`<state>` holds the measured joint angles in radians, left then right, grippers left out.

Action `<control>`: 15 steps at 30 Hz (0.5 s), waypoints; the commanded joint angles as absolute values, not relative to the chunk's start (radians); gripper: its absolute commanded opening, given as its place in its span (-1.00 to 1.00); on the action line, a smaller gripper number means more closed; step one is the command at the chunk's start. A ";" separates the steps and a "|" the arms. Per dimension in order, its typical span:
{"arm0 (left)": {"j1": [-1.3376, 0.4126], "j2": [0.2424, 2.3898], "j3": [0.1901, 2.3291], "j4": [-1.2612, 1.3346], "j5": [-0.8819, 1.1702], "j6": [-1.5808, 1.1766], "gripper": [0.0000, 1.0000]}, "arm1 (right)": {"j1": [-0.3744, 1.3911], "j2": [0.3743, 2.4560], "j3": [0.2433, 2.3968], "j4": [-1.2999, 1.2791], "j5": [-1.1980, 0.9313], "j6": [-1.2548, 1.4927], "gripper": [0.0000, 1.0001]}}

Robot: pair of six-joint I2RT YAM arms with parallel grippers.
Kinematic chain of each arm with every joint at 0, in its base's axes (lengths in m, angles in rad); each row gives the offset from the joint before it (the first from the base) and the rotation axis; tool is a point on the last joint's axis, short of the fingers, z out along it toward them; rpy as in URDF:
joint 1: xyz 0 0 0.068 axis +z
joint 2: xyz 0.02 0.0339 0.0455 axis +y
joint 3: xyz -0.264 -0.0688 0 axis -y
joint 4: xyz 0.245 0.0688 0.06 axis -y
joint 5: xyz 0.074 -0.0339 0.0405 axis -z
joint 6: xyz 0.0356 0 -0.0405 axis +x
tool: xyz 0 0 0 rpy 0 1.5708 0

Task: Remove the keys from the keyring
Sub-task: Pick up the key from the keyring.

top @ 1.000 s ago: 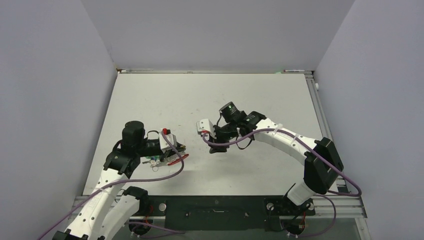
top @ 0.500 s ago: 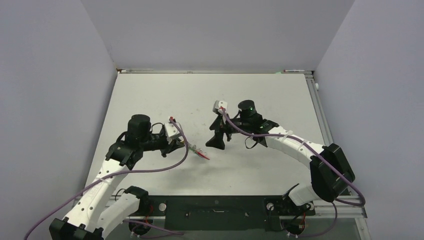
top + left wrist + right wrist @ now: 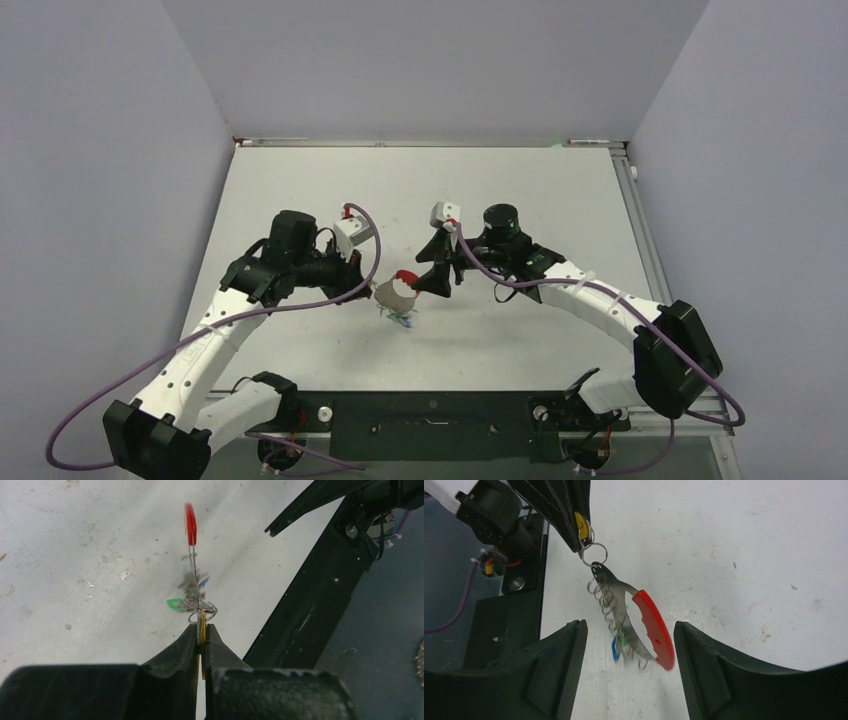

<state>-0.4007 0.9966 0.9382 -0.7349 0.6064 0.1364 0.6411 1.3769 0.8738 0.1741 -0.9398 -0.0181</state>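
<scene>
**Keyring hangs between two robot hands at mid-bench**

The left hand (image 3: 202, 630) is clenched on a yellow tag (image 3: 583, 527), one of the keys' plastic labels, pinching it flat between both black fingertips. From that tag a small split ring (image 3: 592, 553) leads down to the keyring (image 3: 624, 610), a thin grey metal curve with a red strap (image 3: 654, 627) along its outer edge and a row of small metal rings along it. The bunch dangles over the white bench (image 3: 520, 190), blurred at its lower end. The keys (image 3: 401, 318) hang lowest, with a green tag (image 3: 175, 604) and a blue tag (image 3: 615, 649) showing among the silver.

The right hand (image 3: 629, 626) faces it from the other side, fingers spread wide and released. The red strap sits in the gap between them, close to one finger with a sliver of bench showing between. From above, the two hands meet near the middle of the bench, the red strap between them.
</scene>
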 commanded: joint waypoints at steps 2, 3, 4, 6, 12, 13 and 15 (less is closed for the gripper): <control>-0.418 1.026 1.026 -0.787 0.618 0.020 -1.00 | 0.742 1.304 0.883 0.119 -0.777 -0.219 0.15; -0.420 1.032 1.034 -0.793 0.625 0.009 -1.00 | 0.766 1.299 0.880 0.115 -0.751 -0.244 0.10; -0.421 1.039 1.038 -0.800 0.632 -0.010 -1.00 | 0.784 1.294 0.876 0.119 -0.724 -0.265 0.05; -0.426 1.051 1.048 -0.817 0.651 -0.048 -1.00 | 0.807 1.286 0.866 0.143 -0.690 -0.284 -0.05; -0.429 1.074 1.068 -0.848 0.685 -0.112 -1.00 | 0.860 1.271 0.827 0.221 -0.669 -0.308 -0.21; -0.430 1.080 1.069 -0.853 0.691 -0.122 -1.00 | 0.870 1.272 0.822 0.232 -0.671 -0.311 -0.24; -0.430 1.087 1.073 -0.862 0.706 -0.128 -1.00 | 0.883 1.274 0.811 0.256 -0.681 -0.294 -0.28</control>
